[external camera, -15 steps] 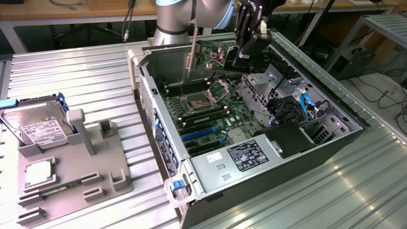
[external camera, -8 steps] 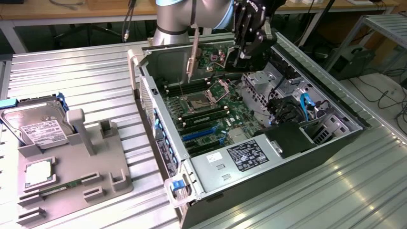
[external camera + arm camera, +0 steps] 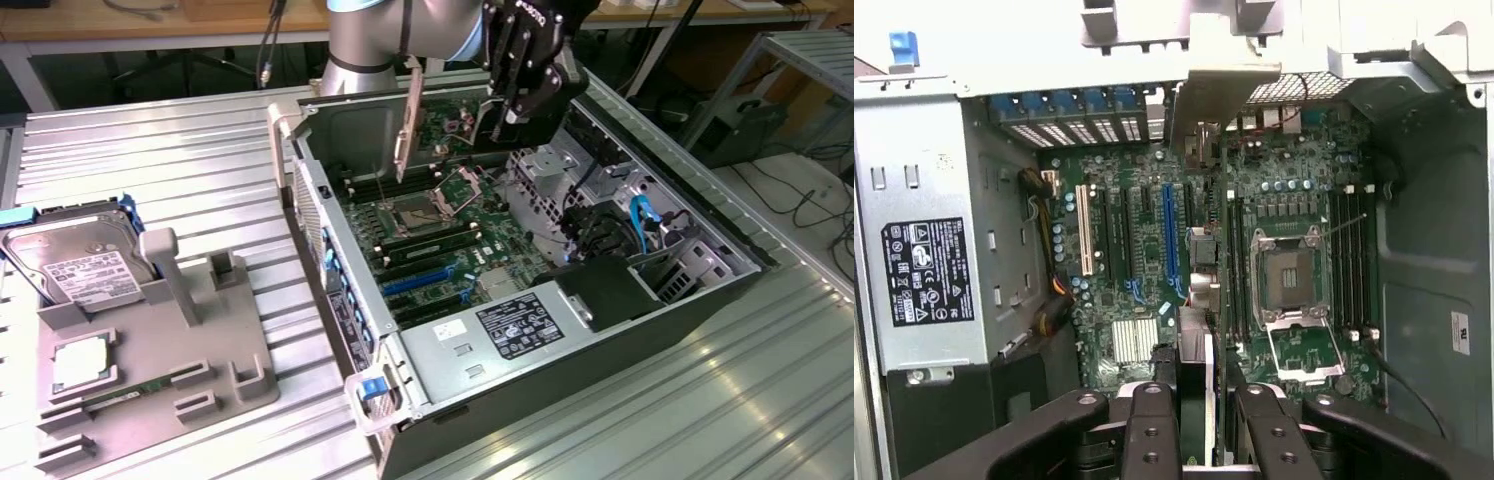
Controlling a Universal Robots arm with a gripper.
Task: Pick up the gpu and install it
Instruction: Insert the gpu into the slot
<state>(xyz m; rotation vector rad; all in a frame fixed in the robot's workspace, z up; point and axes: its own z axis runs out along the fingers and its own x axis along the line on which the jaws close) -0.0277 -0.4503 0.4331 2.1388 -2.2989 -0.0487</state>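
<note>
Presently, the gpu [image 3: 408,120] is being gripped at one end by the gripper [image 3: 502,122], with the fingers [image 3: 1152,430] clenched on either face of the card. It is being carried on edge above the motherboard [image 3: 441,240], inside the open computer case [image 3: 314,200] and apart from every slot. Misalignment is judged the chief hazard: if the card's edge is being lowered askew to the blue slot [image 3: 1172,235], the connector may be jammed or the board flexed. The metal bracket [image 3: 1224,85] may likewise be caught on the slot covers [image 3: 1069,115] at the case's rear wall. Because the card is being held by one end alone, it may also be tilted or slipped under insertion force. Nearby, the CPU socket [image 3: 1289,270] with its raised frame, a small finned heatsink [image 3: 1134,340] and a cable bundle [image 3: 1044,290] beside the power supply [image 3: 924,270] are crowding the card's path. Well outside the case, a hard drive [image 3: 80,265] and a memory stick [image 3: 134,385] are being kept on a grey holder [image 3: 227,380]
</note>
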